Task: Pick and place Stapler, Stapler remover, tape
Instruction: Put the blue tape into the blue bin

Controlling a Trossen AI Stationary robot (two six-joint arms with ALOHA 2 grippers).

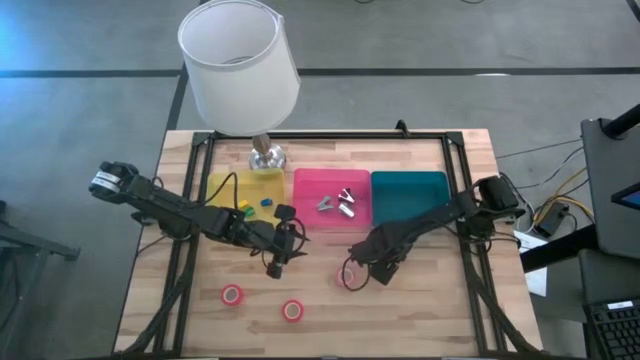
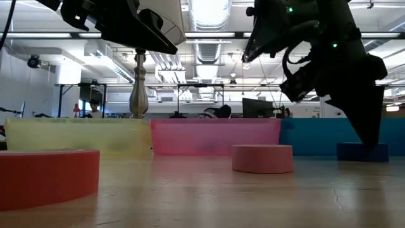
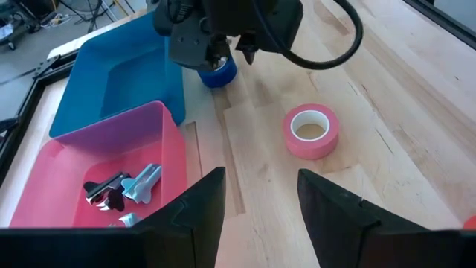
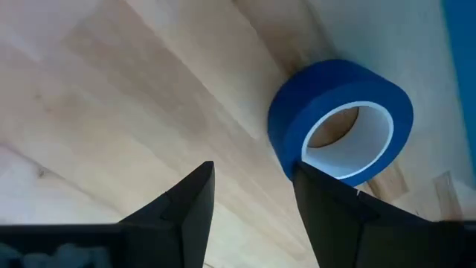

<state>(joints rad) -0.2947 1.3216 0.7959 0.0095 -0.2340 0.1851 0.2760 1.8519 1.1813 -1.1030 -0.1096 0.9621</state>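
Right gripper (image 4: 249,216) over blue tape (image 4: 342,119)

On my table I count four rolls of tape: three red rolls (image 1: 232,294) (image 1: 292,310) (image 1: 352,276) and one blue roll (image 4: 340,123). Three trays stand in a row, one yellow tray (image 1: 222,185), one pink tray (image 1: 310,215) and one teal tray (image 1: 410,195), and one lamp (image 1: 238,65) stands behind them. In the pink tray I make out three silvery metal pieces (image 1: 338,203); the small bits in the yellow one I cannot count.
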